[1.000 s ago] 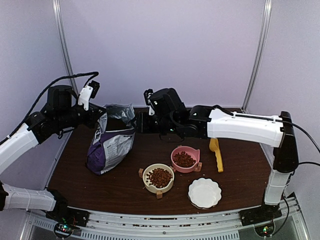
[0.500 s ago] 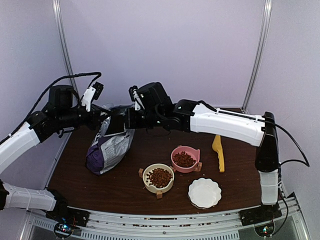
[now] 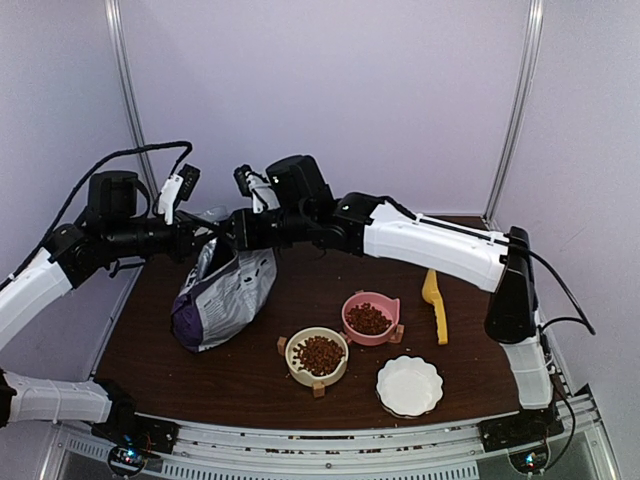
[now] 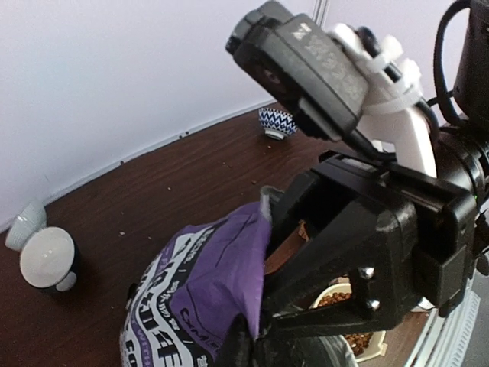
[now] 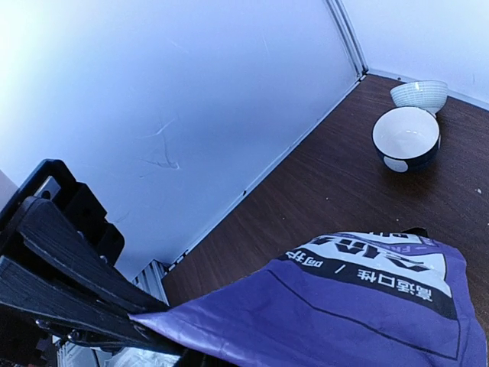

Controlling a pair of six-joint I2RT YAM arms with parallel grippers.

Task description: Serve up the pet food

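Swinging left across the frame, the right gripper [image 3: 237,231] has come from centre to the bag [image 3: 222,300] mouth, upper left, facing the left gripper [image 3: 193,240], which is clamped on the bag's top edge. The right one's fingers sit at the opposite lip; whether they pinch it cannot be told. The bag's long axis slants from its mouth down to the lower left. Kibble [image 3: 318,354] is heaped in the cream bowl [image 3: 300,372] and pink bowl [image 3: 388,302], lower centre, well apart from both grippers, down-right of them and likely nearer the right arm

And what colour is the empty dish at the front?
White. The dish shows best in the top view.
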